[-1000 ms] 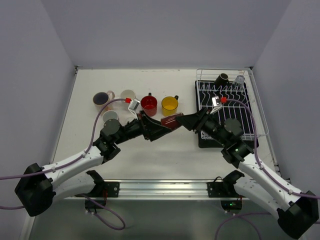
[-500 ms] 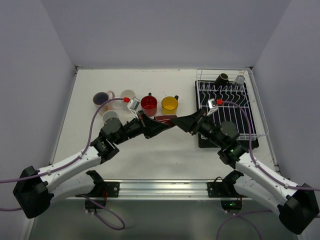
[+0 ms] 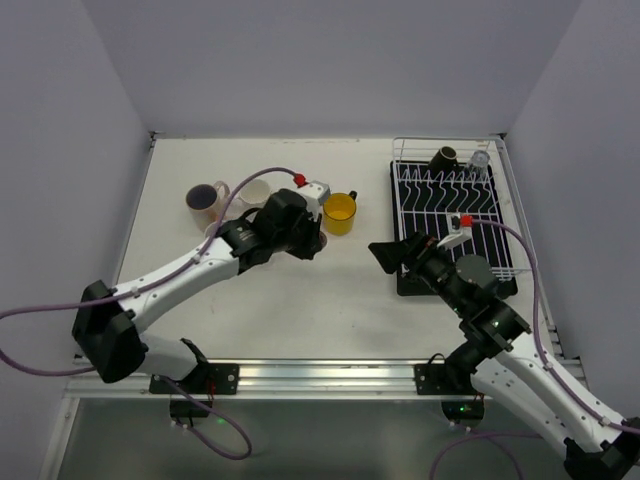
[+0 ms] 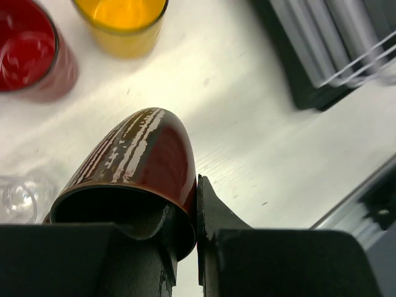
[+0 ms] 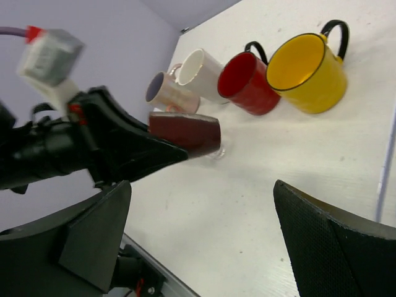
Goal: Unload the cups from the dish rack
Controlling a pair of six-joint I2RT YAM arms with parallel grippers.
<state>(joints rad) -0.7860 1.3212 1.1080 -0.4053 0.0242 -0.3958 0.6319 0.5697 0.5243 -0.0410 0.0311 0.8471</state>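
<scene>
My left gripper is shut on the rim of a brown cup, one finger inside and one outside, and holds it tilted well above the table. Close by are a red cup, a yellow cup and a clear glass. From above, the left gripper covers the red cup beside the yellow cup. The right gripper is open and empty left of the dish rack. A black cup and a clear glass stand in the rack's far end.
A pale cup with purple inside and a white cup stand left of the row. In the right wrist view the brown cup hangs over a clear glass. The rack sits on a black tray by the right wall.
The right gripper opened and let go of the brown cup, then drew back toward the rack. The left gripper shut on the cup and carried it back toward the row of cups.
</scene>
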